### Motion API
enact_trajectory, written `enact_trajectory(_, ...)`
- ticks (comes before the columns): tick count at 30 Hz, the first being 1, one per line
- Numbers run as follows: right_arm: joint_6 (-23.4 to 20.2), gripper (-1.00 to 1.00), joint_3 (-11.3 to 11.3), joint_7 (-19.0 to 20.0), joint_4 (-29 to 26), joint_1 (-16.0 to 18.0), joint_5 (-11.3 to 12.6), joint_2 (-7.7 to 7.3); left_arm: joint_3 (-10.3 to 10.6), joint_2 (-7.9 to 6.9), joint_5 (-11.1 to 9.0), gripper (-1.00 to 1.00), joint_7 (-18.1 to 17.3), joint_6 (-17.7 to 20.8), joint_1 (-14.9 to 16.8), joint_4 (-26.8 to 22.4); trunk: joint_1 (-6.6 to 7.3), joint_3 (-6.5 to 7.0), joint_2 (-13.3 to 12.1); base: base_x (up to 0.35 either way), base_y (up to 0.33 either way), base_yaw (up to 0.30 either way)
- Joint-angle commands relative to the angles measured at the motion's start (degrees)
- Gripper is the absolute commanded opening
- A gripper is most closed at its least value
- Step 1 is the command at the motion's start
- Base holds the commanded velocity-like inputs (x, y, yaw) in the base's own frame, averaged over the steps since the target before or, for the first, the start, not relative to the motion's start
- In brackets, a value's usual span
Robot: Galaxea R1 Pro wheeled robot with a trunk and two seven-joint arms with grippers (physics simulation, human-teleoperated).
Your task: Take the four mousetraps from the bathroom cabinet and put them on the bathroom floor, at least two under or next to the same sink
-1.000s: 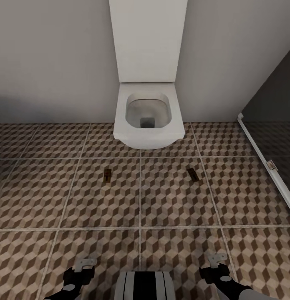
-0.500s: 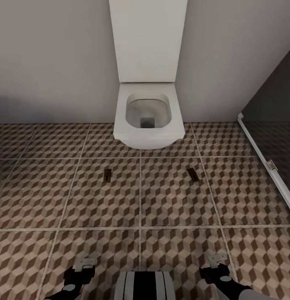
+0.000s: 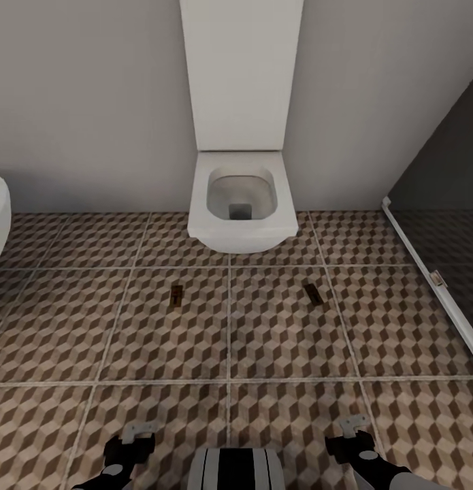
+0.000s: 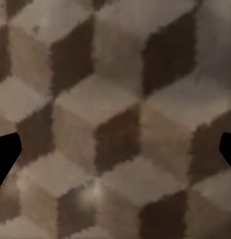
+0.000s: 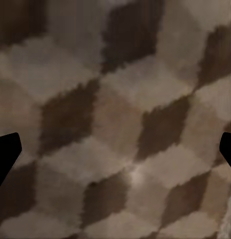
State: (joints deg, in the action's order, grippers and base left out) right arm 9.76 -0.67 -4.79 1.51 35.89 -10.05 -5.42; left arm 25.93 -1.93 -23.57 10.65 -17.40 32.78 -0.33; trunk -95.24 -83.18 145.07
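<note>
Two mousetraps [image 3: 175,297] [image 3: 313,294] lie on the bathroom floor [image 3: 277,340] before the toilet [image 3: 241,204]. Both grippers [image 3: 137,431] [image 3: 354,423] hang spread, empty. Judged best: fetch remaining traps, placing two beside the sink.

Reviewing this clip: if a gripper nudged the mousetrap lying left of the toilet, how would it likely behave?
The left mousetrap looks flat and thin, so it would probably slide over the smooth-looking bathroom floor rather than tip or roll. Being tiny, it is likely light and awkward to pinch.

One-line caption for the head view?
Two mousetraps lie apart on the bathroom floor before the toilet.
</note>
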Motion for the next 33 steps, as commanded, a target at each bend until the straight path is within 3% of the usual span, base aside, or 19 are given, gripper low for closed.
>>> enact_trajectory(1,0.2,1.0,0.0,-0.3,0.2,0.1,-0.5,0.0,0.5,0.0,-0.3,1.0,0.2,-0.1,0.0,0.0,0.03,0.2,0.0,0.0,0.0,0.0)
enact_trajectory(33,0.3,1.0,0.0,1.4,0.2,0.1,-0.5,-0.03,0.5,0.0,-0.3,1.0,0.2,-2.1,-0.7,0.0,0.86,7.29,-0.4,0.0,0.0,0.0)
